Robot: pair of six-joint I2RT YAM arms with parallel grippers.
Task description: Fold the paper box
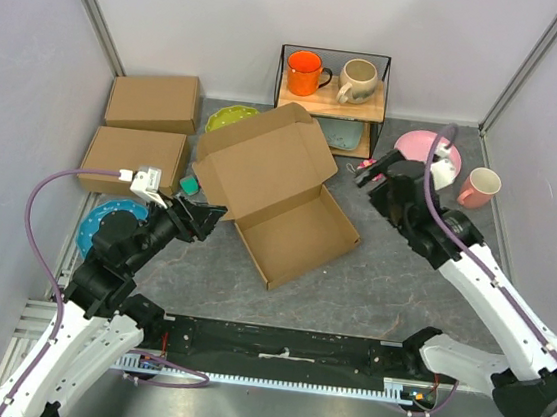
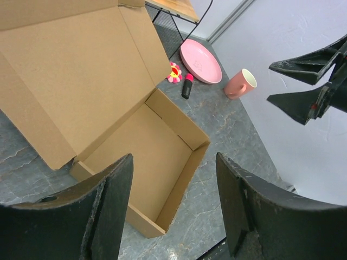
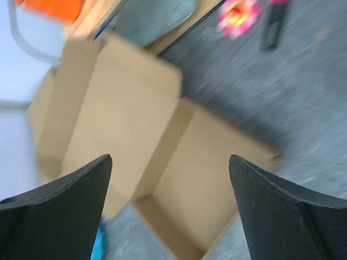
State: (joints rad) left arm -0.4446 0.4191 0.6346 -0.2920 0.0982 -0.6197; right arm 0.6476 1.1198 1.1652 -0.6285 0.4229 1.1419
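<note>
Your paper box (image 1: 298,233) sits mid-table (image 1: 401,283), tray formed, lid open and leaning back toward the shelf (image 1: 330,102). Your left gripper (image 1: 215,218) is just beside its left corner, jaws spread and empty. Your right gripper (image 1: 363,175) hovers near its right side, jaws spread, holding nothing.

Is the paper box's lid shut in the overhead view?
No, the paper box has its lid standing open, leaving the tray exposed.
</note>
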